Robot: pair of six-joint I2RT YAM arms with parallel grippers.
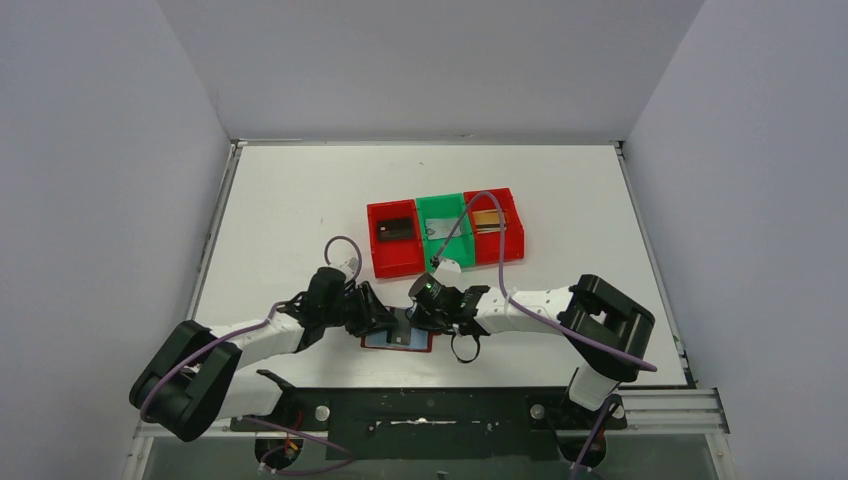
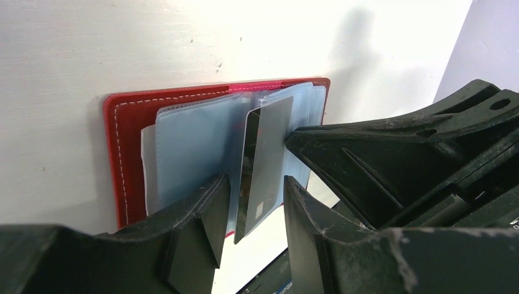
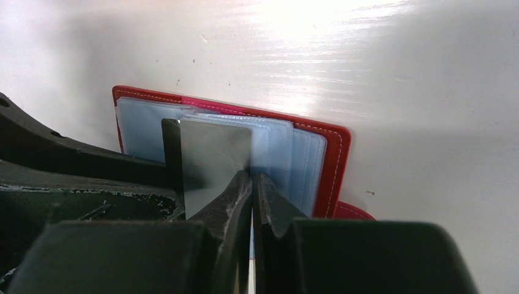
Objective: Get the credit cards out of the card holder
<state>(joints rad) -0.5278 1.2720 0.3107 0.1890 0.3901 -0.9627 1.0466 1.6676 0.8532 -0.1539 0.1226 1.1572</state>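
The card holder (image 1: pixel 397 341) lies open on the table near the front edge, dark red with pale blue-grey sleeves (image 2: pixel 190 141). A silvery-grey credit card (image 2: pixel 269 153) stands partway out of a sleeve, with a dark card's edge (image 3: pixel 170 147) close behind it. My left gripper (image 2: pixel 252 190) is open; its fingers flank the grey card with a gap on each side. My right gripper (image 3: pixel 251 179) is shut, its tips pressed on the sleeves right beside the grey card (image 3: pixel 211 153). In the top view both grippers (image 1: pixel 392 322) (image 1: pixel 418 318) meet over the holder.
Three bins stand in a row behind the holder: a red bin (image 1: pixel 383 262) with a dark card (image 1: pixel 396 229), a green bin (image 1: pixel 440 203), and a red bin (image 1: pixel 514 222) with a gold-yellow card (image 1: pixel 487 217). The table's front edge is just below the holder.
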